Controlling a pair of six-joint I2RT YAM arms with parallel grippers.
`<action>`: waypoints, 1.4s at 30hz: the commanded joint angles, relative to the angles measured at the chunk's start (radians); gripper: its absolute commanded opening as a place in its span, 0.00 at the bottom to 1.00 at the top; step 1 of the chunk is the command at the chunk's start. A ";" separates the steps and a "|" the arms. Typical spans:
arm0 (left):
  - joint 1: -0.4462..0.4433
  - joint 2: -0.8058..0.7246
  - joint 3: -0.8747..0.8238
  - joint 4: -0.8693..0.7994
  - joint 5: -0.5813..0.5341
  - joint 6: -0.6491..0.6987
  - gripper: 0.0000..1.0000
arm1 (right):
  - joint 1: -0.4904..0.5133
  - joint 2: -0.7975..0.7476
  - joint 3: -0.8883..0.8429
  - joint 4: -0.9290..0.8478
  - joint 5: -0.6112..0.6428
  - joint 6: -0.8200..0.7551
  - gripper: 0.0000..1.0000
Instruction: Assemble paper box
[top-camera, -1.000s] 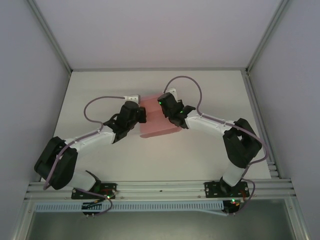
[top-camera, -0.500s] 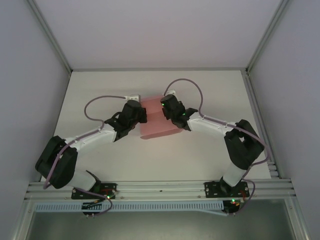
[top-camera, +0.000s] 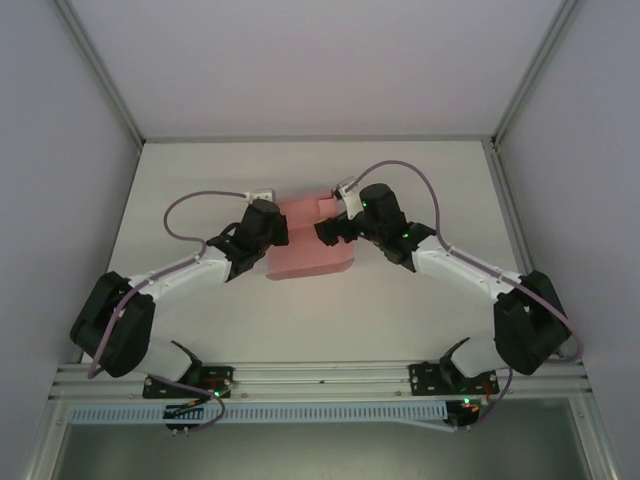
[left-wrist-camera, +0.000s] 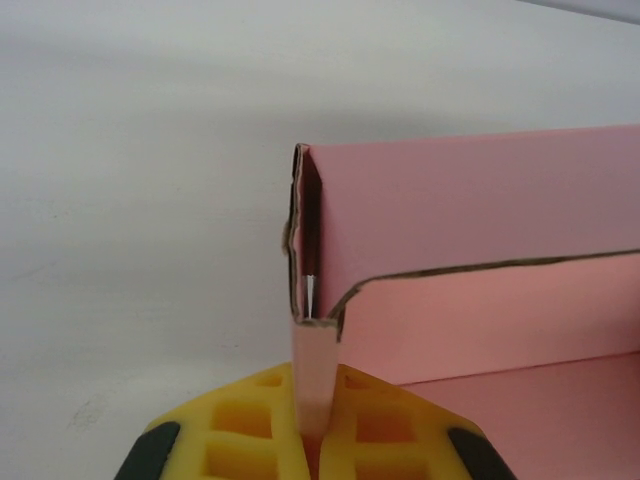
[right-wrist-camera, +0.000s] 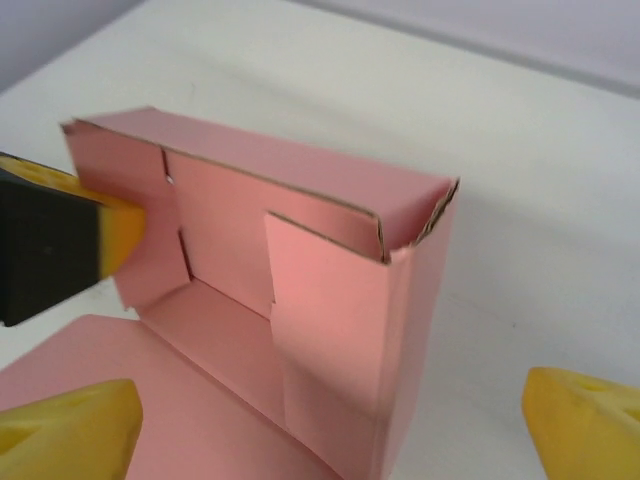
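Left fingers (left-wrist-camera: 240, 432) pinch shut on a side flap of the paper box (left-wrist-camera: 480, 200), which stands half-built in the middle of the desk (top-camera: 400, 310); right fingers (right-wrist-camera: 70, 432) gape wide, holding nothing, just short of its end wall. Hold that left pinch steady while the right presses the loose panel square, I'd say. Left arm (top-camera: 170, 275) and right arm (top-camera: 470, 275) reach forward, elbows bowed out, wrists turned inward.

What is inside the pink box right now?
Bare pink card, nothing loose: the box holds its own folded-in flap and floor. The left fingers pinch its end wall. The flap hides the corner behind it.
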 joint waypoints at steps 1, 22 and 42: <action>0.004 -0.015 0.018 -0.005 -0.009 0.022 0.00 | -0.007 -0.028 -0.015 -0.025 -0.016 -0.020 0.93; 0.004 -0.016 0.029 0.006 0.056 0.050 0.00 | -0.106 0.172 0.106 -0.062 -0.088 0.004 0.38; -0.022 0.124 0.177 -0.286 -0.209 -0.158 0.00 | 0.007 0.329 0.230 -0.250 1.000 0.282 0.00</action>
